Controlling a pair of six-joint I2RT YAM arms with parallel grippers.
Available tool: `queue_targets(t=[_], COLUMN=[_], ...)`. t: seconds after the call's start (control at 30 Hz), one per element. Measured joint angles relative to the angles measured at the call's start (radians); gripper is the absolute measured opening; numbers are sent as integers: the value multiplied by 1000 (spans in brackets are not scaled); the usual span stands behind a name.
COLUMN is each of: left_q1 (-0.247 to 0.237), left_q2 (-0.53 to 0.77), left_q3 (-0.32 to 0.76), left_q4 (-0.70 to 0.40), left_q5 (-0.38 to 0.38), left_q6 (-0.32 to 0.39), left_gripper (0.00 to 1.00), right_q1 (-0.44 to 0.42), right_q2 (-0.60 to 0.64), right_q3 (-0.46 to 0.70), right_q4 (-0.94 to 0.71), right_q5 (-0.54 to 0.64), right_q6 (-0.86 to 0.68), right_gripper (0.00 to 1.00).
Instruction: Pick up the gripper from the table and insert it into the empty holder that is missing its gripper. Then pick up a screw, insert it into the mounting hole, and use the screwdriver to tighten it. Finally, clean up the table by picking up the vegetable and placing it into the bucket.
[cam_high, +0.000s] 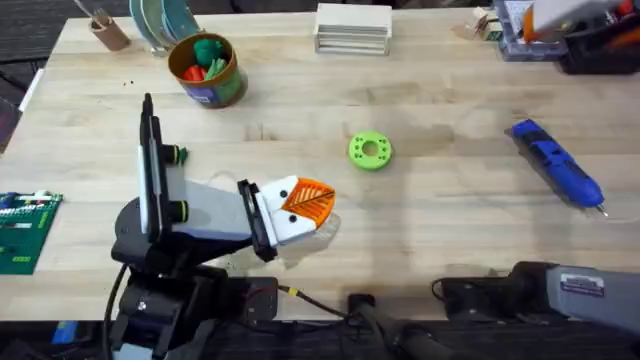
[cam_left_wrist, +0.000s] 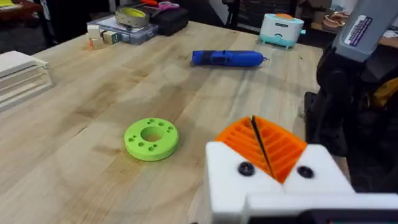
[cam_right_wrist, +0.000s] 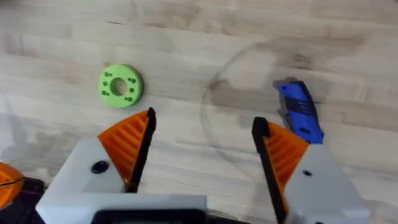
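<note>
My left gripper (cam_high: 312, 203) hovers low over the table's front middle, its white fingers shut with the orange pads pressed together (cam_left_wrist: 255, 142) and nothing between them. My right gripper (cam_right_wrist: 202, 140) stands open above bare wood, holding nothing. The blue screwdriver (cam_high: 555, 172) lies flat at the right (cam_left_wrist: 227, 58), just beyond the right gripper's fingers (cam_right_wrist: 300, 113). The bucket (cam_high: 222, 88) stands at the back left, and the green vegetable (cam_high: 209, 47) lies inside it beside red pieces. The loose gripper, the holder and the screw are out of view.
A bright green flat ring (cam_high: 370, 151) lies mid-table (cam_left_wrist: 151, 138) (cam_right_wrist: 120, 86). A wooden cup (cam_high: 108, 32) and plates stand at the back left, a white stacked box (cam_high: 352, 28) at the back middle, a parts tray (cam_high: 535, 35) at the back right. A green circuit board (cam_high: 20, 230) lies at the left edge.
</note>
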Motion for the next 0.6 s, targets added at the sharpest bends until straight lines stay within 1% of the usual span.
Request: queue_targets(t=[0.1, 0.17, 0.33, 0.5, 0.6], left_q1=[0, 0, 0, 0, 0], left_q2=[0, 0, 0, 0, 0], left_q3=[0, 0, 0, 0, 0], left_q4=[0, 0, 0, 0, 0], left_q5=[0, 0, 0, 0, 0], left_q6=[0, 0, 0, 0, 0], left_gripper=[4, 4, 4, 4, 4], right_q1=[-44, -61, -73, -73, -73], right_q2=[-61, -86, -89, -48, -22], right_q3=[-117, -159, -174, -175, -179], right_q4=[46, 56, 72, 34, 50], right_q5=[1, 1, 18, 143, 186], right_q6=[-25, -44, -86, -115, -132], right_gripper=[985, 986, 987, 986, 987])
